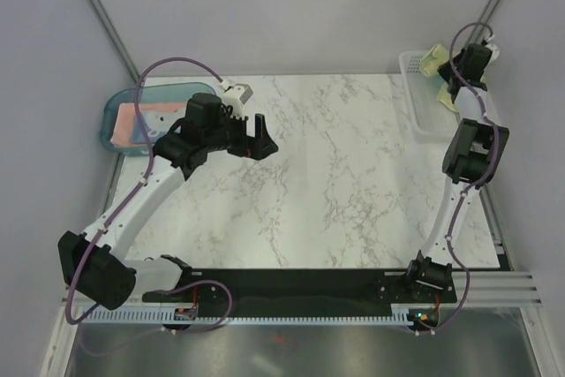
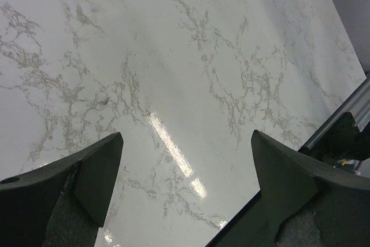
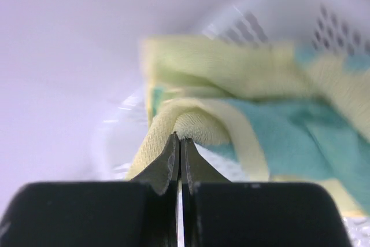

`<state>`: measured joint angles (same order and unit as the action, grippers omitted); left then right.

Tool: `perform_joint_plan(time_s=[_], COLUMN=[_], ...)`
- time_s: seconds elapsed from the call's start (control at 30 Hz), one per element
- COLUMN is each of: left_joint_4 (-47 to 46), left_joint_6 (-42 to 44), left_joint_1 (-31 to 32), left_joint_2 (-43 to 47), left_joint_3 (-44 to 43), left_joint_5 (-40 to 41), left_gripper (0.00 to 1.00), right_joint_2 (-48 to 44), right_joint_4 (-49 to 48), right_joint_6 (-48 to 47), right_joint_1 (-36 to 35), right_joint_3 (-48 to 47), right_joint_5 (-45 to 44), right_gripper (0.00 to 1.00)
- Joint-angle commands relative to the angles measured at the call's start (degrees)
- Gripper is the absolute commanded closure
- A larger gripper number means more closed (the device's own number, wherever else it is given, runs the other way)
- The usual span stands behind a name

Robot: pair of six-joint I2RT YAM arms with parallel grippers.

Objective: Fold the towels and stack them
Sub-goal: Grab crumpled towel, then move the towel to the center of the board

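Pinching the yellow towel at the table's far right corner

Starting at the table's near edge, a black mounting rail carries both arms side by side. Further in, over the left half of the table, the left gripper hangs above bare marble with its jaws spread as wide as they go and nothing between them. Its wrist view shows the two dark fingers well apart, with only the veined tabletop beyond. At the table's far left corner lies a teal tray, and inside it a salmon-pink towel; whether another towel lies with it cannot be told from overhead. At the table's far right corner stands a white mesh basket, and the right arm reaches up over its far end. There the right gripper has its jaws pressed flat together, the tips nipping a rolled fold of the pale yellow towel. The towel's teal panel spreads to the right of the tips, and the basket's perforated wall curves behind the cloth. From overhead, yellow cloth shows on both sides of that gripper, above the basket
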<state>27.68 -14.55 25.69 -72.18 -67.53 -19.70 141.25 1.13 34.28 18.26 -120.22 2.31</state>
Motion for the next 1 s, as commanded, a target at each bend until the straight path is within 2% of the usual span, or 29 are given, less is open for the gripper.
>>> perform_joint_plan(time_s=[0.0,0.03,0.2,0.27,0.37,0.47,0.5,0.57,0.63,0.67,0.73,0.87,0.9,0.97], left_joint_4=[-2.0,-2.0,-1.8,-1.7,-1.1,-1.1,-1.1,-1.1,-1.1,-2.8,-2.8,-2.2,-2.0,-1.1], left_joint_6=[-1.8,-1.6,-0.6,-0.4,-1.0,-2.9,-3.5,-4.8,-4.8,-9.4,-11.7,-8.9,-7.9,-6.9], left_joint_1=[0.8,0.8,1.8,1.8,1.6,0.2,-0.4,-2.4,-4.1,-6.3,-10.6,-12.9,-12.8,-12.8], left_joint_2=[-3.7,-4.7,-8.9,-8.9,-8.2,-7.9,-7.5,-6.5,-4.4,-3.6,-1.6,2.6,3.2,4.4], left_joint_3=[-5.9,-7.1,-12.3,-13.3,-15.0,-14.8,-14.2,-12.7,-9.3,-8.1,-4.6,0.3,1.9,2.9], left_joint_5=[-2.4,-2.9,-6.0,-7.5,-7.9,-10.0,-11.1,-12.6,-12.6,-12.1,-13.6,-12.2,-11.1,-9.1], left_gripper=[0.0,0.0,0.0,0.0,0.0,0.0,0.0,0.0,0.0,0.03,0.05,0.06,0.05,0.05], right_joint_2=[-24.1,-24.2,-41.0,-46.9,-54.6,-62.4,-64.0,-67.6,-69.1,-70.3,-72.2,-71.6,-70.9,-67.0], right_joint_4=[-5.8,-5.4,0.6,2.6,2.9,1.2,0.6,1.9,6.2,7.6,9.6,8.5,5.8,3.9], right_joint_6=[0.4,0.4,0.6,3.3,11.2,14.6,14.1,12.3,10.2,9.0,8.1,6.5,6.2,5.5], right_joint_1=[0.4,0.4,0.4,0.5,-0.2,-3.4,-6.0,-9.3,-15.2,-17.0,-22.2,-30.4,-34.4,-38.2], right_joint_3=[-0.4,-0.4,-3.8,-3.7,1.7,12.6,17.6,21.9,26.6,28.2,34.5,45.8,50.1,52.8], right_joint_5=[6.5,7.1,11.1,17.0,25.3,30.6,31.7,31.9,30.9,29.7,26.0,21.4,21.1,20.0], right_gripper=[1.0,1.0,1.0,1.0,1.0,1.0,1.0,1.0,1.0,1.0,1.0,1.0,1.0,1.0])
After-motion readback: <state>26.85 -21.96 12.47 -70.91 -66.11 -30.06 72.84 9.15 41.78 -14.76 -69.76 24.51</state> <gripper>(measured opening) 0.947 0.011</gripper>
